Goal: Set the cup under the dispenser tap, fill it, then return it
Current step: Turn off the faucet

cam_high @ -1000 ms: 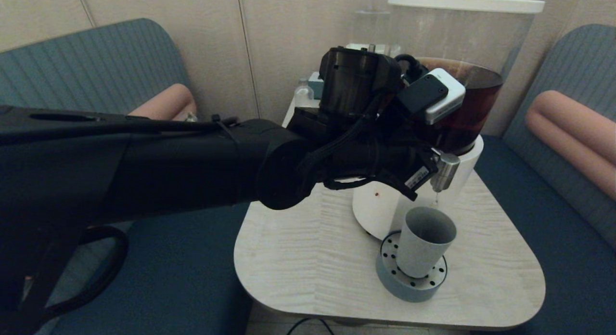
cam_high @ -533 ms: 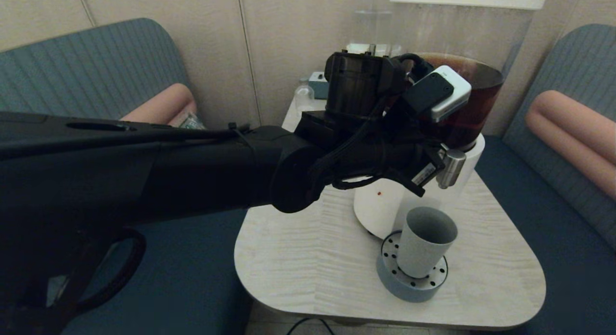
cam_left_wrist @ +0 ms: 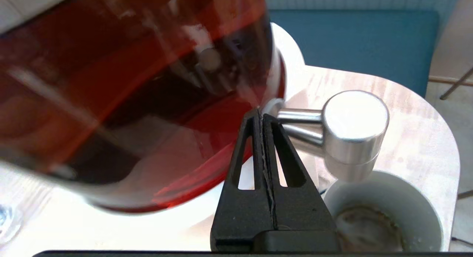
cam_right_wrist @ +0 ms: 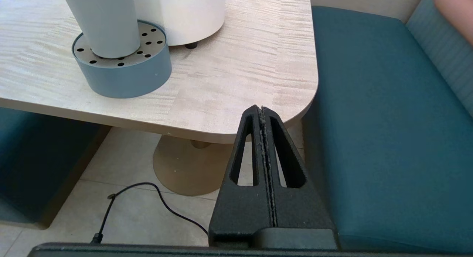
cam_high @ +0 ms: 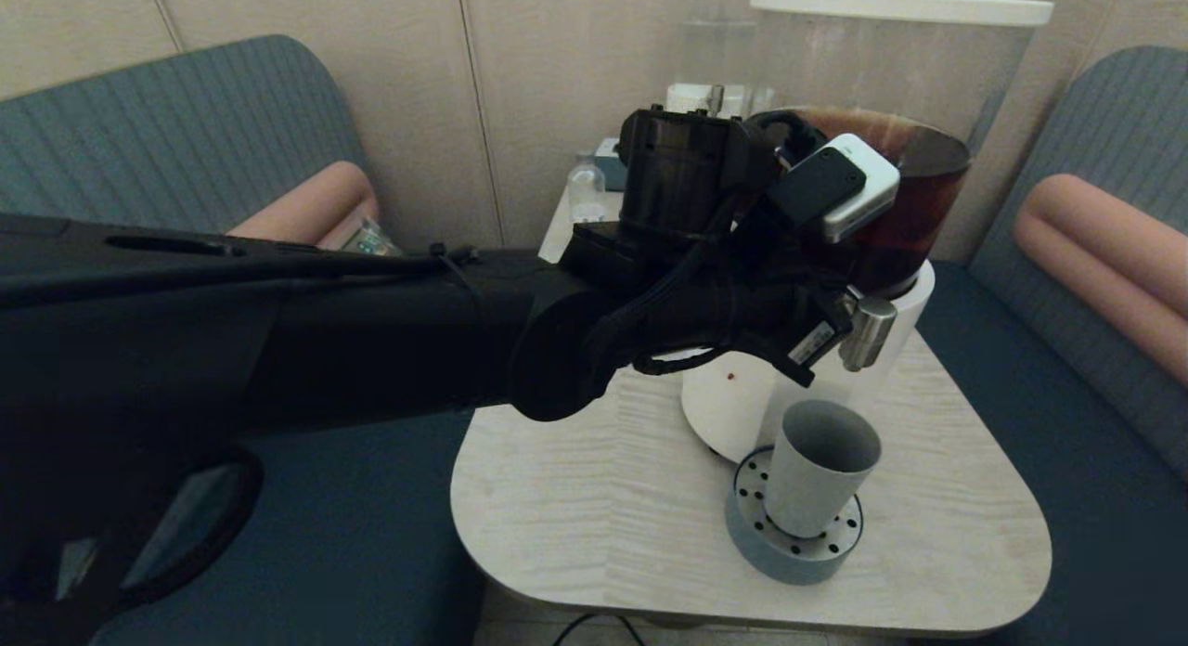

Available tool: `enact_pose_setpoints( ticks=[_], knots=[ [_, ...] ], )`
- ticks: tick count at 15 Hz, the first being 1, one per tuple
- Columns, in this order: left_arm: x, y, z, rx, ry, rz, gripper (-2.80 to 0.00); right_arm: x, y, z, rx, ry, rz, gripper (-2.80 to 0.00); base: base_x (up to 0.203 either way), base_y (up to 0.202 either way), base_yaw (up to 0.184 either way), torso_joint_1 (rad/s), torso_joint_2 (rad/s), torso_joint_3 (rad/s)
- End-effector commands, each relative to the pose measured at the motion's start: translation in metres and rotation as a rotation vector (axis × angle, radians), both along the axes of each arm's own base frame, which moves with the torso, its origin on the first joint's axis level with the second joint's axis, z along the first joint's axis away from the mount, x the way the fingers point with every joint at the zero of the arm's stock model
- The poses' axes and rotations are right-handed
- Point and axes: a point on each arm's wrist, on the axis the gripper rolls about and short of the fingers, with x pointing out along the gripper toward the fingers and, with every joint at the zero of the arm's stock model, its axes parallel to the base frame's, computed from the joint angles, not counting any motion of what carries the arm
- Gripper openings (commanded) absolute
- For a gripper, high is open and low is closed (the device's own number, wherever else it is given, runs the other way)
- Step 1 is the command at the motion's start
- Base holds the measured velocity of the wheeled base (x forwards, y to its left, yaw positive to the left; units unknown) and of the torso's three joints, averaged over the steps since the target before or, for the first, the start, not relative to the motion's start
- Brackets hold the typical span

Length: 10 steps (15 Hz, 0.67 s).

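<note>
The grey-blue cup [cam_high: 821, 474] stands upright on the round drip tray [cam_high: 789, 558], directly below the steel dispenser tap [cam_high: 868, 332] of the big dispenser with dark brown liquid [cam_high: 905, 210]. In the left wrist view the cup [cam_left_wrist: 425, 209] holds a little brown liquid at its bottom. My left gripper [cam_left_wrist: 260, 115] is shut on nothing, its tips at the tap's [cam_left_wrist: 351, 135] stem next to the tank. My right gripper [cam_right_wrist: 261, 111] is shut and empty, low beside the table's front right corner. From there the cup [cam_right_wrist: 103, 24] shows on the tray [cam_right_wrist: 125, 72].
A smaller clear-liquid dispenser [cam_high: 715, 43] and a small bottle [cam_high: 583, 187] stand behind the big one. The light wood table [cam_high: 575, 497] sits between blue benches [cam_right_wrist: 380, 120] with pink bolsters [cam_high: 1104, 247]. A black cable [cam_right_wrist: 147, 198] lies on the floor.
A thin drip under the tap one second ago is gone. My left wrist has hardly moved and is still beside the tap. The cup has not moved.
</note>
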Motion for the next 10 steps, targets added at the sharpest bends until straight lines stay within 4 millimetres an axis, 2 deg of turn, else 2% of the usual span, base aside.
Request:
enact_pose_setpoints(
  ticks=[1,4,6,8,10],
  knots=[
    [-0.004,0.009,0.002,0.016,0.013,0.005,-2.80,0.000,0.000,0.000,0.001,0.000,0.001,-2.80,0.000,0.000,0.000,0.000,0.00,0.000],
    [-0.009,0.027,0.000,0.037,0.040,0.028,-2.80,0.000,0.000,0.000,-0.001,0.001,0.001,-2.80,0.000,0.000,0.000,0.000,0.00,0.000],
    [-0.014,0.049,0.006,0.040,0.052,0.058,-2.80,0.000,0.000,0.000,-0.001,0.001,0.001,-2.80,0.000,0.000,0.000,0.000,0.00,0.000],
    [-0.023,0.083,0.013,0.015,0.096,0.114,-2.80,0.000,0.000,0.000,-0.001,0.001,0.001,-2.80,0.000,0.000,0.000,0.000,0.00,0.000],
    [-0.039,0.126,0.016,-0.029,0.185,0.186,-2.80,0.000,0.000,0.000,-0.001,0.000,0.001,-2.80,0.000,0.000,0.000,0.000,0.00,0.000]
  ],
)
